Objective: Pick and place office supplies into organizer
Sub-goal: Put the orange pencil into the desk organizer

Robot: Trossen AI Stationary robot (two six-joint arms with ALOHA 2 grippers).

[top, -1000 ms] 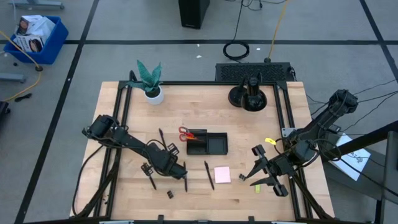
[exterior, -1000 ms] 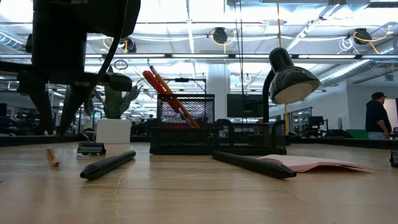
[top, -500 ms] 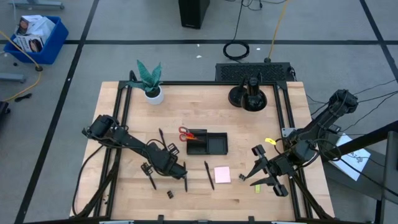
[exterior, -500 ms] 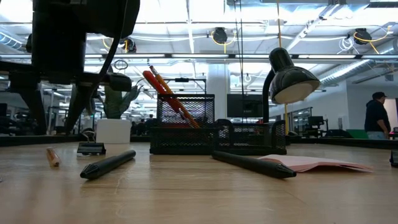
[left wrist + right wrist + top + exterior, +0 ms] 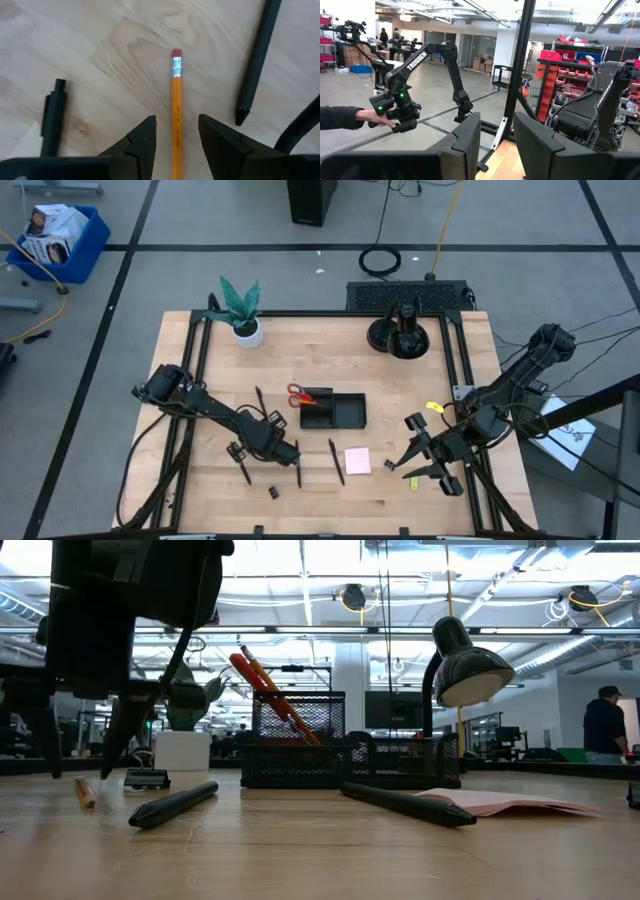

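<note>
An orange pencil (image 5: 176,100) with a pink eraser lies flat on the wooden table. My left gripper (image 5: 177,122) points steeply down over it, open, one finger on each side of the pencil and apart from it. In the low view the pencil's end (image 5: 85,792) shows under the left gripper (image 5: 80,745). The black organizer (image 5: 333,411) stands mid-table with red-handled scissors (image 5: 298,394) at its left end. My right gripper (image 5: 425,463) hangs open and raised over the table's right part, holding nothing.
Black pens (image 5: 336,460) (image 5: 243,471) (image 5: 258,401), a pink sticky-note pad (image 5: 357,461), a binder clip (image 5: 272,492) and a yellow-green piece (image 5: 414,481) lie on the near half. A potted plant (image 5: 241,313) and a lamp base (image 5: 400,336) stand at the far edge.
My left gripper has opened over the orange pencil, its fingers spreading apart to either side of it. The pencil and the other supplies lie where they were.
</note>
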